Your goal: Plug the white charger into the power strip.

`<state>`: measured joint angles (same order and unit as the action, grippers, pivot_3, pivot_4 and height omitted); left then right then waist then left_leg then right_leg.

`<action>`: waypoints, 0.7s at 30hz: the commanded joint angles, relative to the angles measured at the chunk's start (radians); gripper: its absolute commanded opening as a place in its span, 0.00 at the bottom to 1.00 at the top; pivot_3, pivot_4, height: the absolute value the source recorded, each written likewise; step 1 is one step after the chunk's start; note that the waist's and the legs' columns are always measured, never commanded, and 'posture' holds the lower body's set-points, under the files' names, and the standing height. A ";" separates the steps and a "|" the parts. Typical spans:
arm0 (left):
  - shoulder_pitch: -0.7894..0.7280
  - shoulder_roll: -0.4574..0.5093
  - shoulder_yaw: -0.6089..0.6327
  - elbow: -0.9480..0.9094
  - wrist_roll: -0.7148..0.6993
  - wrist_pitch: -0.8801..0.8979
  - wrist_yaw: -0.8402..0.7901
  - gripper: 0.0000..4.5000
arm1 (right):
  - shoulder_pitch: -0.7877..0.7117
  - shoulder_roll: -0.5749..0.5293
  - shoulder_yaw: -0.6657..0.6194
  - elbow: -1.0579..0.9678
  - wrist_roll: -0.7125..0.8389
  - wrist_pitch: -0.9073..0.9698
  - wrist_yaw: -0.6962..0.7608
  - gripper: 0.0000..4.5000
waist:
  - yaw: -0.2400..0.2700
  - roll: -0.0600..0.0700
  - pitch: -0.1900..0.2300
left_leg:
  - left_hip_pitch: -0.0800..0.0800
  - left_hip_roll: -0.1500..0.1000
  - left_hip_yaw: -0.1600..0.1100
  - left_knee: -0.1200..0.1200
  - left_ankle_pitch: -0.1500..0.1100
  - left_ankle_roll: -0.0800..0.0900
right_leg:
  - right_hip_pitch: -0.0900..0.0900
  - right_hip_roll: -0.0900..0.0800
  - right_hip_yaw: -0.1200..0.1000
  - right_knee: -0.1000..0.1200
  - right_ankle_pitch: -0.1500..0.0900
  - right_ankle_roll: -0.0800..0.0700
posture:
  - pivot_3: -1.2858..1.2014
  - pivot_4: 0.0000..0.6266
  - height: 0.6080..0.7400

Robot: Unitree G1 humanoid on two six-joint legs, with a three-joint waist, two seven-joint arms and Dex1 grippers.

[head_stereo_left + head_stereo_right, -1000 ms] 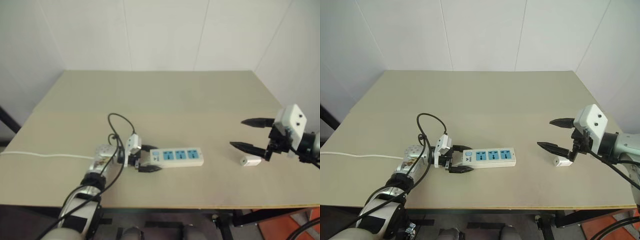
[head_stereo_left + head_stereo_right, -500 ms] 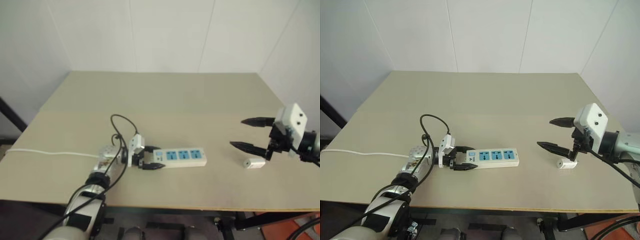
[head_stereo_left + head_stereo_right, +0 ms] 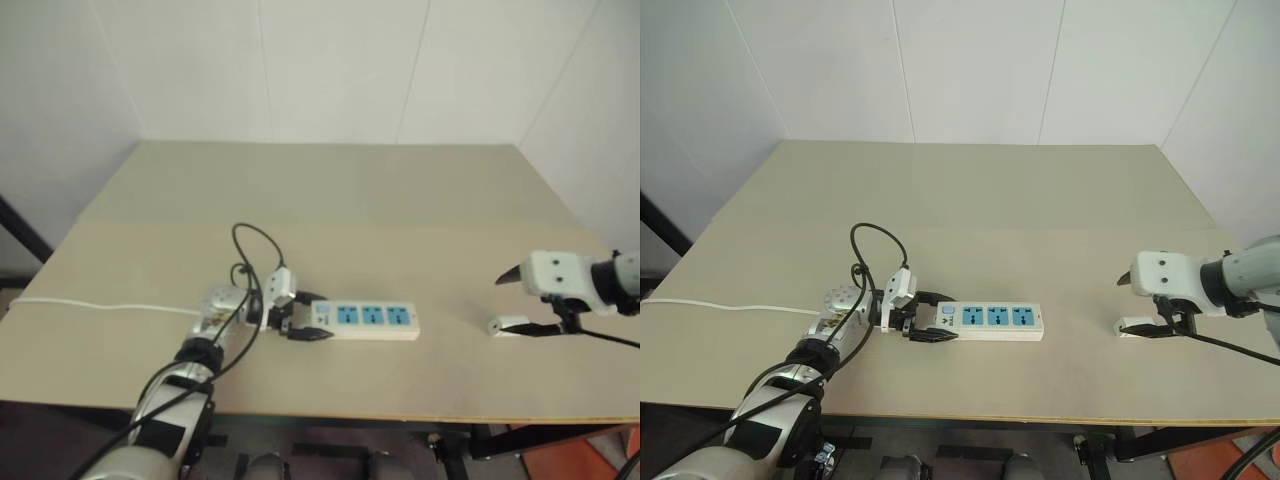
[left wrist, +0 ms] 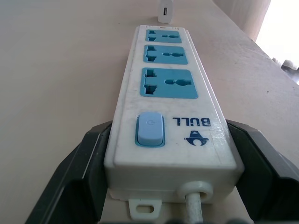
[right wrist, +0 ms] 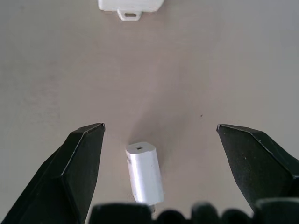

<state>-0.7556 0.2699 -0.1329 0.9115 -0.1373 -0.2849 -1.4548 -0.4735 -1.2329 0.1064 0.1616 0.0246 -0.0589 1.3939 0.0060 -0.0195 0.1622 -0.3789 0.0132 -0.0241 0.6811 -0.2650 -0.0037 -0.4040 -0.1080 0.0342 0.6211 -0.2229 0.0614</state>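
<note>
A: How far along is the plugging job?

B: Only the setup is there. The left gripper (image 3: 923,322) is clenched on the switch end of the power strip (image 3: 990,322), which lies flat on the counter (image 3: 970,200) with all three blue sockets empty

A: And the white charger (image 5: 144,172)?

B: It lies on its side on the counter, well apart from the strip, out toward the robot's right. The right gripper (image 5: 159,163) hangs over it with its jaws spread wide, one black finger on each side, neither touching it

A: So nothing is picked up yet?

B: No, the charger is free. What is left, judging by this, is nearly everything: closing on the charger, lifting it, carrying it across to the strip, lining its prongs with a socket and pressing it in while the left gripper steadies the strip
</note>
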 commanded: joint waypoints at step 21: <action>0.033 0.007 -0.033 -0.036 0.038 0.011 0.053 0.73 | -0.229 0.146 0.239 0.335 -0.358 -0.216 -0.011 0.96 | 0.000 0.000 0.000 | 0.001 0.000 0.000 0.000 0.000 0.000 | 0.000 0.000 0.000 0.000 0.000 0.000 | 0.52 0.24 1.00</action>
<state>-0.7379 0.2730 -0.1416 0.8756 -0.1364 -0.2817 -1.4261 -0.6831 -1.0861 0.3479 0.4910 -0.3312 -0.2576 1.3753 0.0057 -0.0195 0.1622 -0.3782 0.0131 -0.0241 0.6813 -0.2649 -0.0038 -0.4036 -0.1081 0.0342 0.6217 -0.2227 0.0612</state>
